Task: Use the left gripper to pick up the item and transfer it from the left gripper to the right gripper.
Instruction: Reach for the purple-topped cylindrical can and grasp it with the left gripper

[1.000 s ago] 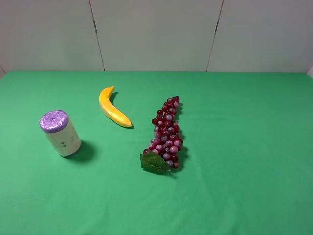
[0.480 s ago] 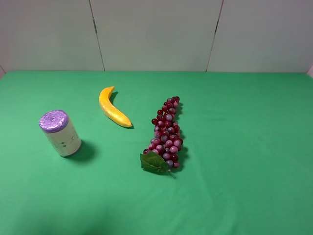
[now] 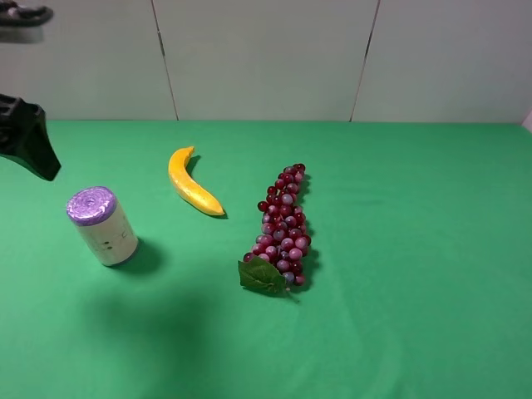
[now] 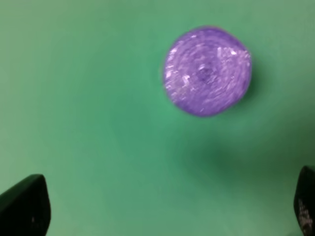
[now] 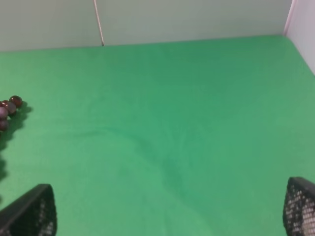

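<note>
Item [image 3: 102, 226] stands upright — purple end up — left hand [image 4: 165, 209], right hand [image 5: 165, 209] both spread empty.

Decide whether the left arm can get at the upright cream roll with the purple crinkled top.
Probably yes: the left arm hangs above the purple-topped cream roll, jaws wide open with nothing between; the yellow banana lies apart.

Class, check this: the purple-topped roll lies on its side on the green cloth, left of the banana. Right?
No: the roll stands upright, as the exterior high view shows. It is on the green cloth, left of the banana.
</note>
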`<state>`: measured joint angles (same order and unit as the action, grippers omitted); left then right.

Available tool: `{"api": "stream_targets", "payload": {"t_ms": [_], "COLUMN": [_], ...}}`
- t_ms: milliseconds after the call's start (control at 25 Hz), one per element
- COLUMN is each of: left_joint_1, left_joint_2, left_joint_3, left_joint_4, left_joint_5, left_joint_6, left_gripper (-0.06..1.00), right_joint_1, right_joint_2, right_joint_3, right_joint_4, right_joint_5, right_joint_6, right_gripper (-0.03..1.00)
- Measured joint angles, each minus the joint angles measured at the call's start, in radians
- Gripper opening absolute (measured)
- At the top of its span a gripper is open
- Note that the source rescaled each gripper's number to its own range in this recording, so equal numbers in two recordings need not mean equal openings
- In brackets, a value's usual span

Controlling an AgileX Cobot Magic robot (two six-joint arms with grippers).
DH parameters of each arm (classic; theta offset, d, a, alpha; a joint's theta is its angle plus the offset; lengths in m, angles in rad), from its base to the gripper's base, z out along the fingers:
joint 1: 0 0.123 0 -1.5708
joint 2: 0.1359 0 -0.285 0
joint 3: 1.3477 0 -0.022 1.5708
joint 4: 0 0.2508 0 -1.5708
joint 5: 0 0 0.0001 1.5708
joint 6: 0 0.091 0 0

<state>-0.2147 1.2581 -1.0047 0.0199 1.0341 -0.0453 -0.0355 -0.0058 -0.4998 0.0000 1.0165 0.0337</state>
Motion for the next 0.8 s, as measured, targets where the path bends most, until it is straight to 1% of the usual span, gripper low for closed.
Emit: {"api": "stream_targets", "payload": {"t_ms": [200,440,680,800], "left_joint_1": [-0.036,-0.038,-0.038,-0.038], "left_joint_2": [0.13,0.24,0.324,0.358], "left_joint_3": [0.0,0.0,0.026,0.049], "left_joint_4": [0.0,0.0,-0.004,-0.009], "left_joint_5": [-0.052,-0.091,-0.183,-0.223], "left_joint_6": [-0.012,-0.015,-0.014,0.003], "left_gripper": [1.0,1.0,1.0,1.0], "right_joint_1": [0.0,0.0,0.0,0.0], "right_joint_2": [0.0,0.0,0.0,0.0], "right_joint_3": [0.0,0.0,0.0,0.0], "right_joint_4": [0.0,0.0,0.0,0.0], "right_joint_5": [0.0,0.0,0.0,0.0], "right_joint_6": [0.0,0.0,0.0,0.0], "right_gripper": [1.0,1.0,1.0,1.0]}}
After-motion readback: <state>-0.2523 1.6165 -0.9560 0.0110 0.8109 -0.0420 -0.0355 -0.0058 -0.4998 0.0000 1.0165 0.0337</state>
